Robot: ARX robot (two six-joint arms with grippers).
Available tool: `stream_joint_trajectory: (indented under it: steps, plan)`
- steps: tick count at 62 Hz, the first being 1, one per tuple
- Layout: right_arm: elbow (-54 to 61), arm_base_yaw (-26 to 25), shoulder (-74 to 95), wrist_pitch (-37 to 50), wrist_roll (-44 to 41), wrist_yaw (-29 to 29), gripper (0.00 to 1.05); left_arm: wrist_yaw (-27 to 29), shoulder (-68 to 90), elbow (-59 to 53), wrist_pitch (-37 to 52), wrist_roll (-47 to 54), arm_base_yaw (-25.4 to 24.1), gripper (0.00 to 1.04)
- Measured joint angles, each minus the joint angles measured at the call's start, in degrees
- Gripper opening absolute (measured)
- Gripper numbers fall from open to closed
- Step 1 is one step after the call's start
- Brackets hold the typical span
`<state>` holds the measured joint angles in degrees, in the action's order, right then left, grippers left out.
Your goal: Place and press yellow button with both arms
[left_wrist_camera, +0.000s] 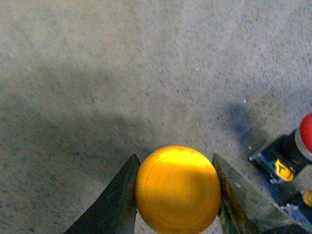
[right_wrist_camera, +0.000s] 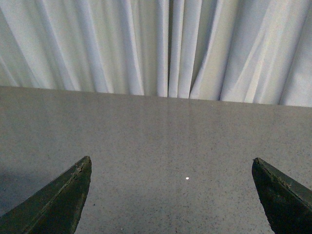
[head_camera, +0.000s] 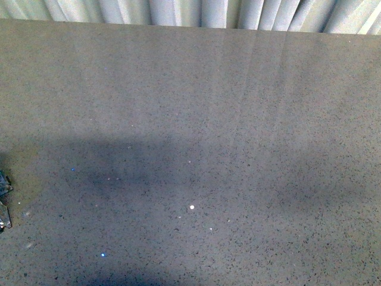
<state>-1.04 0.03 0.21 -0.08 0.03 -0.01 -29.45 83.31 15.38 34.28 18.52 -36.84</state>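
Item 1, far left edge of the front view: a small dark object [head_camera: 3, 199] cut off by the frame, lying on the bench [head_camera: 196, 107]; what it is cannot be told.

Item 2, bench: grey, speckled, with broad soft shadows across its near half; one white speck [head_camera: 191, 207] near the middle; a pale pleated curtain [head_camera: 196, 12] hangs along the far edge.

Item 3, left tool [left_wrist_camera: 175, 163], left wrist view: clamped on the yellow button [left_wrist_camera: 178, 190]; its two dark fingers [left_wrist_camera: 119, 200] press against opposite sides of the round yellow-orange cap; the cap faces the camera and hides whatever is under it; whether the button rests on the bench or is held clear of it cannot be told.

Item 4, same view, at the frame edge beside the held button: a red cap [left_wrist_camera: 306, 132], partly cut off, on a black base [left_wrist_camera: 280, 163] with blue and yellow marks; standing on the bench, apart from the left tool.

Item 5, right tool [right_wrist_camera: 170, 161], right wrist view: spread wide, nothing between its fingers [right_wrist_camera: 58, 200]; it points over bare bench towards the curtain.
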Motion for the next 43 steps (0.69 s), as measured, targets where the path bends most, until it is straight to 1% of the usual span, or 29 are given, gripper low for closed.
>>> stream_joint_trajectory:
  steps: [6, 9, 13, 19, 21, 22, 25, 26, 27, 28, 30, 32, 37, 39, 43]
  plan:
    - [0.0, 0.0, 0.0, 0.0, 0.0, 0.0, 0.96, 1.9, -3.4, 3.1, -3.2, -0.9, 3.3, 0.36]
    - [0.0, 0.0, 0.0, 0.0, 0.0, 0.0, 0.96, 2.9, -4.9, 4.2, -4.2, -1.5, 5.8, 0.36]
    - [0.0, 0.0, 0.0, 0.0, 0.0, 0.0, 0.96, 4.6, -6.4, 5.3, -4.7, -2.9, 10.7, 0.36]
    - [0.0, 0.0, 0.0, 0.0, 0.0, 0.0, 0.96, 7.9, -6.4, 6.5, -3.8, -5.4, 19.7, 0.36]
    - [0.0, 0.0, 0.0, 0.0, 0.0, 0.0, 0.96, 9.3, -5.8, 6.8, -2.7, -6.6, 24.1, 0.36]
    - [0.0, 0.0, 0.0, 0.0, 0.0, 0.0, 0.96, 9.8, -5.6, 6.9, -2.4, -7.1, 25.2, 0.36]
    - [0.0, 0.0, 0.0, 0.0, 0.0, 0.0, 0.96, 11.7, -4.0, 7.4, -0.7, -8.4, 30.9, 0.36]
    - [0.0, 0.0, 0.0, 0.0, 0.0, 0.0, 0.96, 12.1, -3.6, 7.5, -0.3, -8.7, 32.0, 0.36]
    - [0.0, 0.0, 0.0, 0.0, 0.0, 0.0, 0.96, 12.9, -2.7, 7.6, 0.5, -9.2, 34.2, 0.36]
    - [0.0, 0.0, 0.0, 0.0, 0.0, 0.0, 0.96, 13.3, -2.2, 7.7, 0.9, -9.5, 35.3, 0.36]
    - [0.0, 0.0, 0.0, 0.0, 0.0, 0.0, 0.96, 14.7, -0.2, 8.2, 2.5, -10.5, 39.6, 0.36]
    - [0.0, 0.0, 0.0, 0.0, 0.0, 0.0, 0.96, 15.7, 1.6, 8.7, 3.7, -11.2, 42.7, 0.36]
    - [0.0, 0.0, 0.0, 0.0, 0.0, 0.0, 0.96, 17.9, 5.9, 10.0, 6.7, -12.3, 49.4, 0.36]
    - [0.0, 0.0, 0.0, 0.0, 0.0, 0.0, 0.96, 19.0, 8.3, 11.0, 8.3, -12.7, 52.9, 0.36]
    - [0.0, 0.0, 0.0, 0.0, 0.0, 0.0, 0.96, 20.2, 12.0, 12.5, 10.6, -13.3, 57.5, 0.36]
